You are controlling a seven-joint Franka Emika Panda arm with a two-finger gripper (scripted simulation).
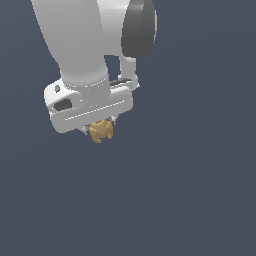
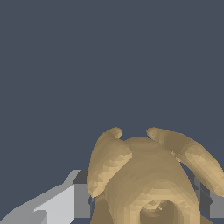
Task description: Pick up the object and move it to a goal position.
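As the object (image 1: 101,131) sits directly beneath the gripper (image 1: 100,128), between its fingers (image 2: 65,202), the gripper appears clamped on it, with a finger close against each side in the wrist view. The pick-up looks done; carrying to the goal remains, and no goal marker is visible. Uniform dark blue-grey surrounds the gripper on all sides, with no edges or obstacles in view.

Plain dark slate-blue surface (image 1: 200,200)

A bare simulated scene, no real room: flat slate-blue backdrop (image 1: 200,190) fills both views (no furniture, walls or horizon), with smooth, rendered-looking arm (image 1: 75,45) surfaces.
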